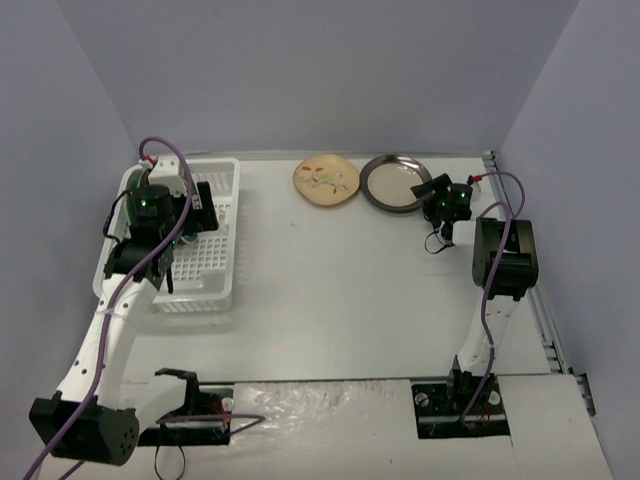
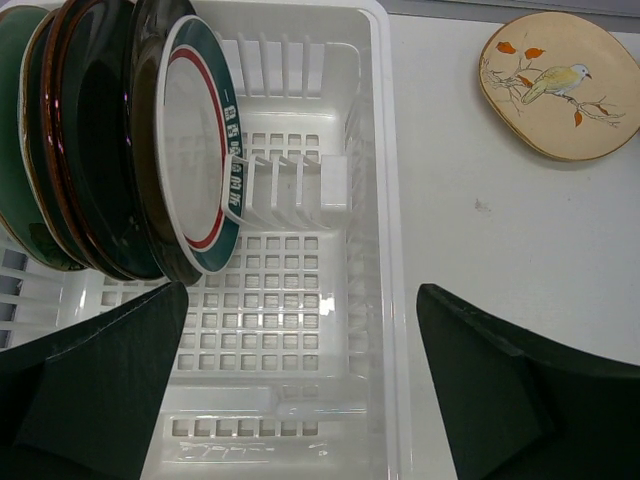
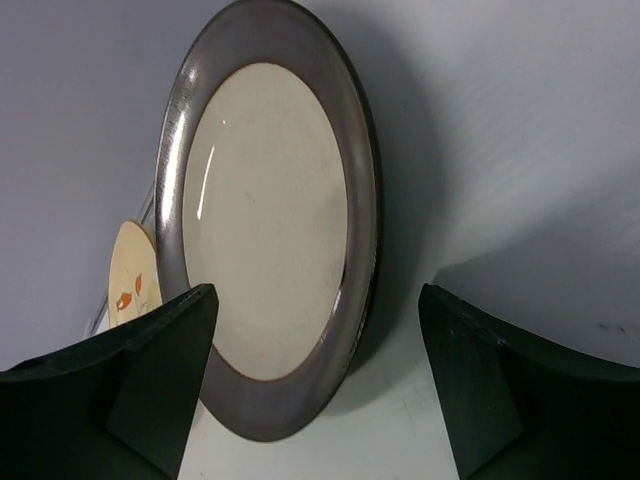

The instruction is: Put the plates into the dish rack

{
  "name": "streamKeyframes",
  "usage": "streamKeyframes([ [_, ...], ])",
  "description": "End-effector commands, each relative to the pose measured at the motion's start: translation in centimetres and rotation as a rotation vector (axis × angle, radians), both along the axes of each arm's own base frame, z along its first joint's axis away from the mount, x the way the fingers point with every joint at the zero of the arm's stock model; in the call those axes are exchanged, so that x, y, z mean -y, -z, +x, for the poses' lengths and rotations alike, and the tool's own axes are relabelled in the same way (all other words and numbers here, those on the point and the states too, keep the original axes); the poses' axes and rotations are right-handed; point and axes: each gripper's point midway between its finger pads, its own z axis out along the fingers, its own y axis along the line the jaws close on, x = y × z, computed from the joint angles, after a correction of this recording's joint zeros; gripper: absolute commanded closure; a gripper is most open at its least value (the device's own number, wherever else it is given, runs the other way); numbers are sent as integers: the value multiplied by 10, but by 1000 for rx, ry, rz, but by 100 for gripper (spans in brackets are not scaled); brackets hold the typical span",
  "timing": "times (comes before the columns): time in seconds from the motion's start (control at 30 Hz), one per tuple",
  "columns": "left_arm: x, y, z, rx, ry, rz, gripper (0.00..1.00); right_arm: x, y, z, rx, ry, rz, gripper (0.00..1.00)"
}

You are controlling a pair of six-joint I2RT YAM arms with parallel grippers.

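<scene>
The white dish rack [image 1: 215,272] stands at the left. In the left wrist view the rack [image 2: 385,200] holds several plates upright in its dividers: a white plate with a teal-red rim [image 2: 195,140] in front, dark plates [image 2: 100,140] behind it. My left gripper [image 1: 195,215] hangs over the rack, open and empty [image 2: 300,380]. A tan floral plate [image 1: 326,181] and a dark-rimmed beige plate [image 1: 393,183] lie flat at the back. My right gripper [image 1: 441,197] is open at the beige plate's right edge. In the right wrist view the plate's near rim [image 3: 265,230] lies between the open jaws [image 3: 315,380].
The tan plate with a bird and leaves also shows in the left wrist view [image 2: 560,85], to the right of the rack, and as a sliver in the right wrist view [image 3: 133,275]. Grey walls close the back and sides. A metal rail [image 1: 548,320] runs along the table's right edge.
</scene>
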Motion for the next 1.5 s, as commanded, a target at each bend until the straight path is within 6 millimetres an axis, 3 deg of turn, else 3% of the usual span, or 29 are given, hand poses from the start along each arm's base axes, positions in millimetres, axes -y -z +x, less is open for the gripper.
streamKeyframes([
  [0.0,5,-31,6,106,10,-42,3,-3,15,12,-14,-2,57,26],
  [0.2,6,-30,7,105,14,-46,3,-5,42,14,-45,-11,100,38],
  [0.57,12,-24,11,91,45,-61,3,16,33,7,16,1,113,98],
  [0.73,16,-19,14,80,58,-76,3,26,19,-1,70,18,159,100],
  [1.1,86,-36,28,51,258,-452,3,21,-109,-33,332,-72,243,100],
  [1.23,108,-53,29,63,317,-505,3,5,-169,-48,451,-154,252,100],
  [1.47,153,-74,25,65,407,-553,3,-51,-237,-76,571,-344,296,100],
])
